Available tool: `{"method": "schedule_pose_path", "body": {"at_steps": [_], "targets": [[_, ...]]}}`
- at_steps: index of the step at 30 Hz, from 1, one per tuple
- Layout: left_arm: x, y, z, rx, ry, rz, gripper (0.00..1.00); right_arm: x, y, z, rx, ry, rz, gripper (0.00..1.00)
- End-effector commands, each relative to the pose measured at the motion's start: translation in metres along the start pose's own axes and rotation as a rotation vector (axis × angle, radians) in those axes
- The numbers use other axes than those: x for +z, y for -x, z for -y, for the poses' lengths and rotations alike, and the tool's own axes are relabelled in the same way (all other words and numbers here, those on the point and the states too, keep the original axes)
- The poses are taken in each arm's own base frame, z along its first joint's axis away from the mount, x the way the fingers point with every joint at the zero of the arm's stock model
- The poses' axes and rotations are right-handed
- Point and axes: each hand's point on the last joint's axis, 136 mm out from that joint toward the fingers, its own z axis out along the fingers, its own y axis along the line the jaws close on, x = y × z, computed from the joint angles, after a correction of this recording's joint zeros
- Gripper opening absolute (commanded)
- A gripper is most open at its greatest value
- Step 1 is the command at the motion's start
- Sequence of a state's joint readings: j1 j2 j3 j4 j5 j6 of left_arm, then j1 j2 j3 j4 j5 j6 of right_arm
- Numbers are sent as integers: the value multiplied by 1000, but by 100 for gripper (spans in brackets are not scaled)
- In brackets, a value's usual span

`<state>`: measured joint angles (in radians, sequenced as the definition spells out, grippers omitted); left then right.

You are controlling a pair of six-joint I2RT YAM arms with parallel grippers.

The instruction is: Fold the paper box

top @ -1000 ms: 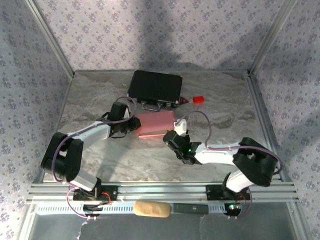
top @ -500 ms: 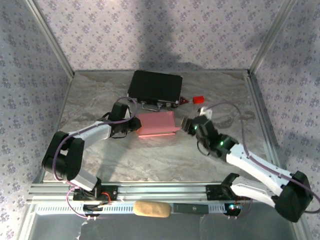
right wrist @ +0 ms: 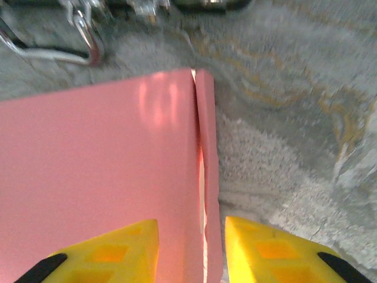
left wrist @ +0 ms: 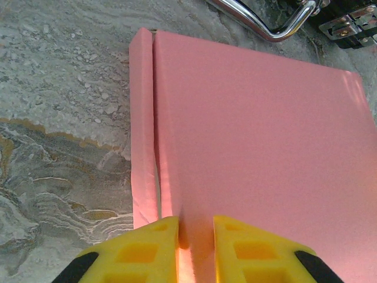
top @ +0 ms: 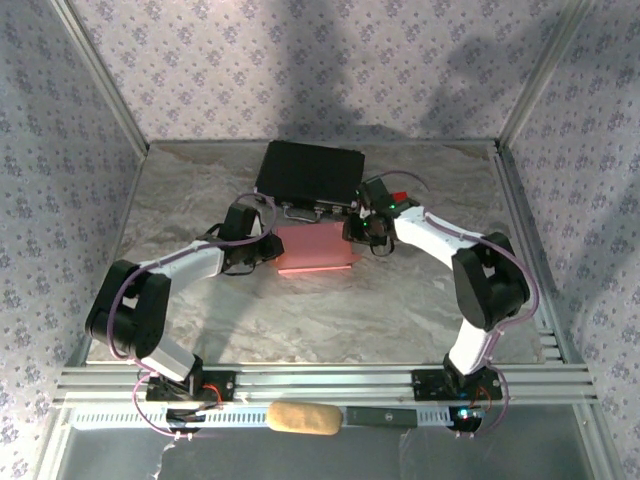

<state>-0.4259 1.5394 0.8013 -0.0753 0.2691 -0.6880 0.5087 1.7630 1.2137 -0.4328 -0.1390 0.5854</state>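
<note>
The paper box (top: 318,248) lies flat on the marble table, pink and rectangular. My left gripper (top: 270,250) is at its left edge. In the left wrist view the yellow fingers (left wrist: 147,247) stand close together but part open over the box's left edge (left wrist: 253,135), with a narrow side flap (left wrist: 143,118) just left of them. My right gripper (top: 358,232) is at the box's right side near the far corner. In the right wrist view the right gripper (right wrist: 191,223) stands open astride the box (right wrist: 100,153) and its right side flap (right wrist: 207,147), with a gap left beside the flap.
A black hard case (top: 308,172) with a metal handle (left wrist: 265,23) sits just behind the box. A small red block (top: 399,195) lies beside the right arm's wrist. Aluminium frame rails and patterned walls close in the table on three sides.
The right arm swung from the box's near right corner out and round to its far right side, and its jaws narrowed. The left arm and the box stayed put.
</note>
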Motion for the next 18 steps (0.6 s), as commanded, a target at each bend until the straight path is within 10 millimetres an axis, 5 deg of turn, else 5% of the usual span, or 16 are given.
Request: {"method": "schedule_pose_path", "body": {"at_steps": [1, 18], "targets": [[5, -10, -12, 14, 51, -37, 19, 0, -9, -9, -21, 18, -50, 34], [12, -26, -24, 0, 58, -60, 13, 14, -24, -12, -24, 5, -78, 23]]}}
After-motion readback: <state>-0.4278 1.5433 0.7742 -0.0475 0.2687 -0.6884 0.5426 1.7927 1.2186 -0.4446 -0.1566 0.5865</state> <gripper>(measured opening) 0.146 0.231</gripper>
